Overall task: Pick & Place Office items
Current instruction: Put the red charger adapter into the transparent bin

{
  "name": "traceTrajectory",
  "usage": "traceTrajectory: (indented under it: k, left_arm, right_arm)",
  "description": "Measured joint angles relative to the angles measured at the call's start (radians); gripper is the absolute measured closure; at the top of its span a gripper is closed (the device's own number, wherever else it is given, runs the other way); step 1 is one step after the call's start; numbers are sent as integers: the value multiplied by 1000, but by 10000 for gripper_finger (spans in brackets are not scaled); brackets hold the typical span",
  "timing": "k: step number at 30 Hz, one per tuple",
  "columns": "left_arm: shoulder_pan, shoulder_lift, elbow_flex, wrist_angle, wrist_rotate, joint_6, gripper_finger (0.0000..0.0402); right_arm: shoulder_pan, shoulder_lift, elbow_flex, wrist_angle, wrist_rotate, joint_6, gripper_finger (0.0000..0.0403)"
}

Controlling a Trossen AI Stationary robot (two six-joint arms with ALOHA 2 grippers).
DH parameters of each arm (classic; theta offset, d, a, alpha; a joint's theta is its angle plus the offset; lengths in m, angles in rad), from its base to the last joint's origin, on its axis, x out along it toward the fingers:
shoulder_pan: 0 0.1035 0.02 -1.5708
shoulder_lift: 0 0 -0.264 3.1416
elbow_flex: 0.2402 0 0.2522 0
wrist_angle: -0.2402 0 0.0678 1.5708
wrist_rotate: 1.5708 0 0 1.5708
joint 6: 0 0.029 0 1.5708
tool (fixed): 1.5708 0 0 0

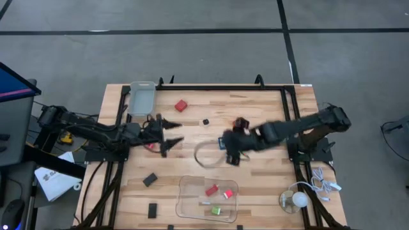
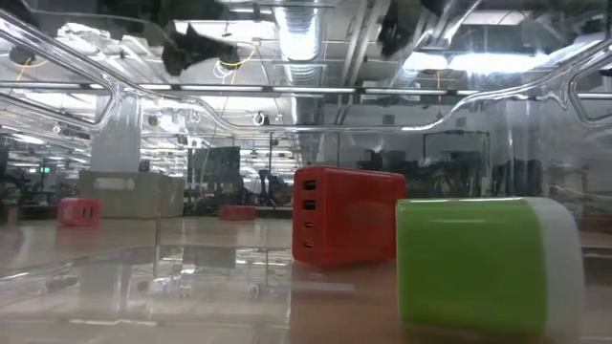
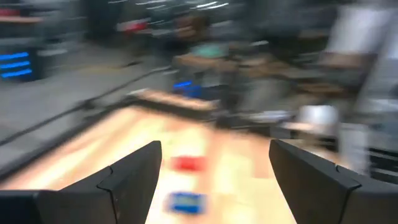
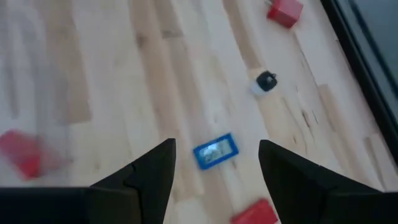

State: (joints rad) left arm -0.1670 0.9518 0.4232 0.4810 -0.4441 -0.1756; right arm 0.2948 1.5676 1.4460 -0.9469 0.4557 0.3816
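Red blocks (image 1: 211, 190) number two in the clear tray (image 1: 185, 203); both claws, left (image 1: 171, 133) and right (image 1: 231, 151), gape empty.

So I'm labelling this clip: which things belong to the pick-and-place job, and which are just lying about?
Job: red block; blue piece; black rectangles and; red and green items in the clear tray.
Lying about: white bulb-like object; grey tray.

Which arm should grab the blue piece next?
Probably right. In its wrist view the open right hand frames the blue piece directly between its fingers. The left hand, also open, hovers farther off, nearer a red block.
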Motion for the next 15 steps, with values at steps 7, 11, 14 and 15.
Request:
traceTrajectory:
  k: [7, 11, 14, 15]
  left_arm:
    - [240, 14, 160, -333, -34, -120, 105]
    - [428, 70, 294, -515, 190, -169, 105]
    - [518, 157, 393, -588, 297, -166, 105]
    - [541, 190, 424, -603, 324, -165, 105]
  right_arm:
    - [238, -73, 0, -108, 224, 270, 179]
    - [338, -112, 0, -111, 272, 404, 179]
    - [397, -131, 0, -118, 318, 431, 179]
    - [414, -137, 0, -116, 337, 431, 179]
